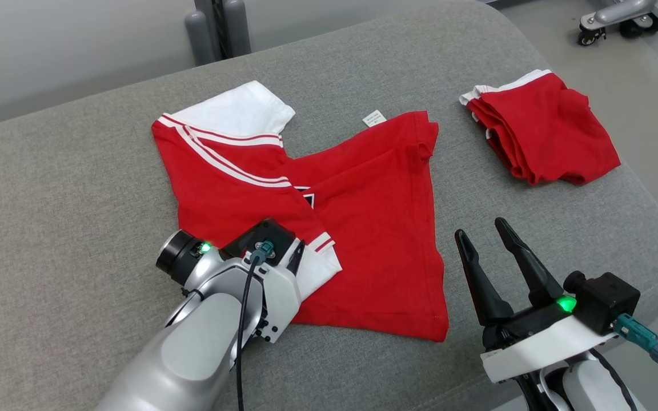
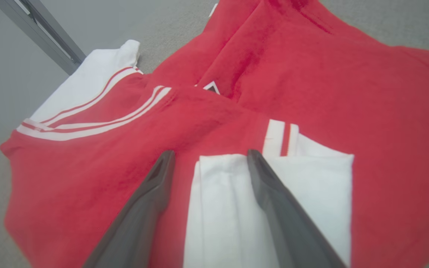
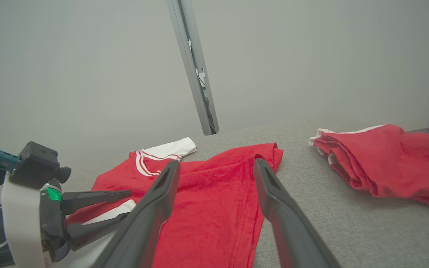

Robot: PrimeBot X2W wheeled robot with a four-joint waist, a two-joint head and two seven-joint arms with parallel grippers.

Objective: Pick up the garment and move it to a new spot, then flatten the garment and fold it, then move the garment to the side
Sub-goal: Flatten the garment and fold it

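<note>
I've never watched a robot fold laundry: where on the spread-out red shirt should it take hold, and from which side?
Probably the near white sleeve of the shirt, from above on the robot's left. It lies folded over the red body, giving a thicker edge to pinch, and the left gripper hangs open directly over it. The flat red cloth offers less to catch.

head: looking down from above onto grey cushion [image 1: 49, 228] | left wrist: pointing down close over red garment [image 2: 311, 111] | right wrist: looking low across cushion, farther back | all sharing the garment
</note>
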